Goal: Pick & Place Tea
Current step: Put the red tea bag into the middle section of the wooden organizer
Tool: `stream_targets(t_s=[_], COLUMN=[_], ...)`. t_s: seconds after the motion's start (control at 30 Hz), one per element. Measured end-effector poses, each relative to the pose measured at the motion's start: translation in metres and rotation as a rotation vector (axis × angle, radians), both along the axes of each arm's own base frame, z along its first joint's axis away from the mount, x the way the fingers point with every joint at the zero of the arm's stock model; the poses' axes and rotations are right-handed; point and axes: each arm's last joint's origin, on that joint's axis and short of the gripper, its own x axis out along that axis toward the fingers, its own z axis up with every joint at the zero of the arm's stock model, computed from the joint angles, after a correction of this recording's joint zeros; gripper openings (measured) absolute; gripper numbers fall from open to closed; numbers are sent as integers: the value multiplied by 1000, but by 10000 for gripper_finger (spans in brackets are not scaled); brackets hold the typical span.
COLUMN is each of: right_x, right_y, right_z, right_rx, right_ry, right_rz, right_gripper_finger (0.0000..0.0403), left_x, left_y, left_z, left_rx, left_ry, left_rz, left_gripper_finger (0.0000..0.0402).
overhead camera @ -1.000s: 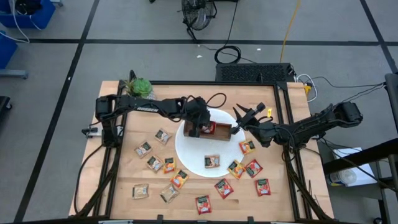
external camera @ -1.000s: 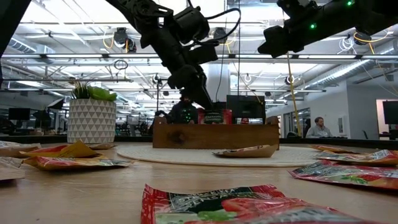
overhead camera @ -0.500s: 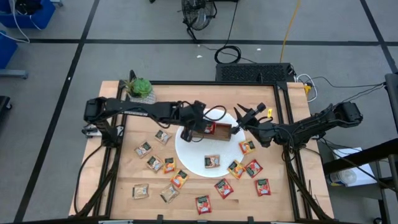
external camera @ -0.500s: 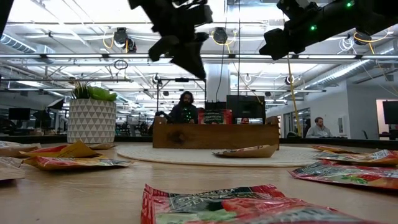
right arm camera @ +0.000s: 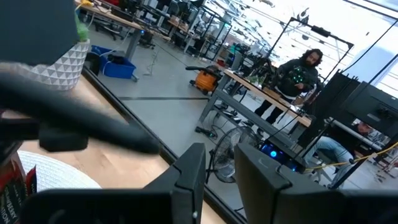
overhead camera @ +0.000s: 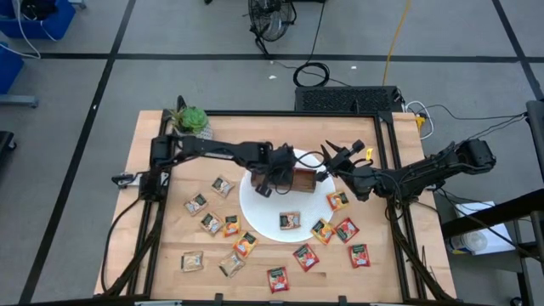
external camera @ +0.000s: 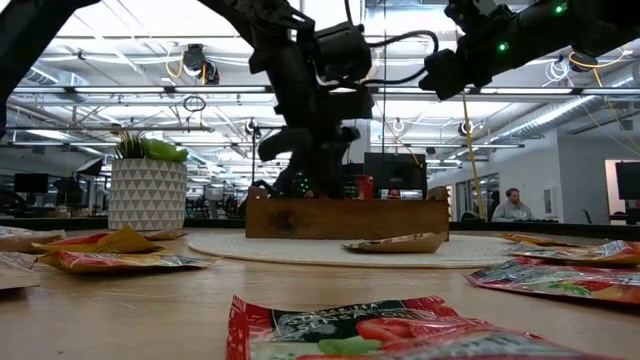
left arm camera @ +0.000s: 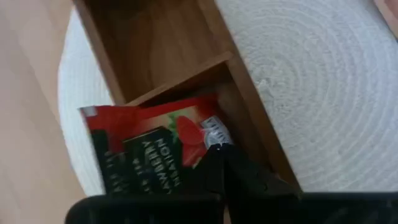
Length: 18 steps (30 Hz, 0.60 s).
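A brown wooden tray (overhead camera: 304, 180) stands on the round white plate (overhead camera: 265, 223). A red tea sachet (left arm camera: 143, 149) lies in one of its compartments, and the compartment beside it (left arm camera: 155, 37) is bare. My left gripper (overhead camera: 274, 180) reaches down into the tray, shut, with its tips on that sachet. My right gripper (right arm camera: 221, 177) hovers level above the tray's right end, open, nothing between its fingers. One more sachet (overhead camera: 290, 220) lies on the plate. Several others are scattered on the table around the plate's near side. My left gripper touches the red sachet with its shut fingertips (left arm camera: 214, 155), near the sachet's printed white patch (left arm camera: 211, 129), close to the tray's long wall (left arm camera: 249, 112). The fingers come from above at a slant. The sachet lies inside the compartment, against the divider (left arm camera: 180, 81).
A potted plant (overhead camera: 191, 119) stands at the table's far left corner. Loose sachets lie left of the plate (overhead camera: 211, 223), near the front edge (overhead camera: 278, 278) and on the right (overhead camera: 346, 229). People sit at desks in the room behind (right arm camera: 298, 71).
My left gripper rose out of the tray, swung a little toward the table's left edge, then came down into the tray again, turned about its own axis. My right arm has kept still.
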Motion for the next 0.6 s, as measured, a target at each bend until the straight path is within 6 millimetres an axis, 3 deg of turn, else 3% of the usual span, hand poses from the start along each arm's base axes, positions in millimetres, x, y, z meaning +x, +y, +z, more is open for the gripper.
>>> stream_targets(t_s=[0.6], right_x=[0], right_y=[0], right_z=[-1], right_rx=[-3], right_ry=[11], right_rz=[0], right_gripper_finger=[72], left_x=[3], left_y=[0], left_z=[-19], left_rx=[-30], left_ry=[49], left_rz=[36], left_gripper_finger=[0])
